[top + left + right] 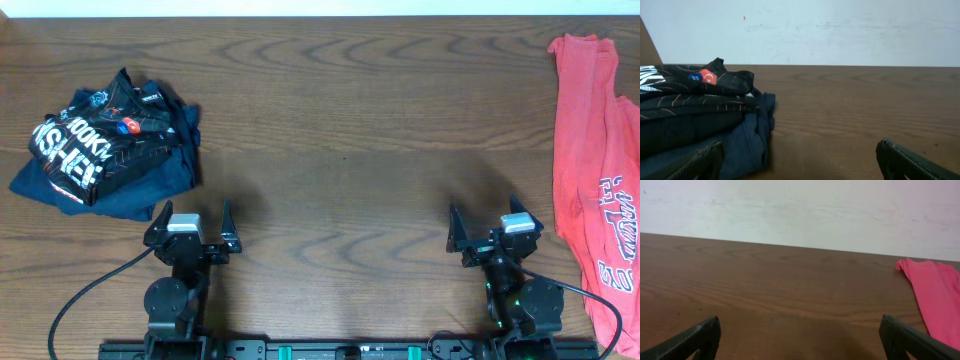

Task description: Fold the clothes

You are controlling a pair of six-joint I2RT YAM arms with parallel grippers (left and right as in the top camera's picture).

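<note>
A folded black jersey [95, 135] with orange lines and white lettering lies on top of a folded dark blue garment [160, 175] at the table's left. The stack also shows in the left wrist view, jersey [695, 97] above blue garment [747, 140]. A red shirt [598, 180] with lettering lies spread along the right edge, and its top shows in the right wrist view [935, 297]. My left gripper [190, 225] is open and empty just right of the stack's near corner. My right gripper [495, 228] is open and empty, left of the red shirt.
The wooden table [340, 140] runs to a pale wall at the back. Black cables [75, 300] trail from both grippers to the front edge.
</note>
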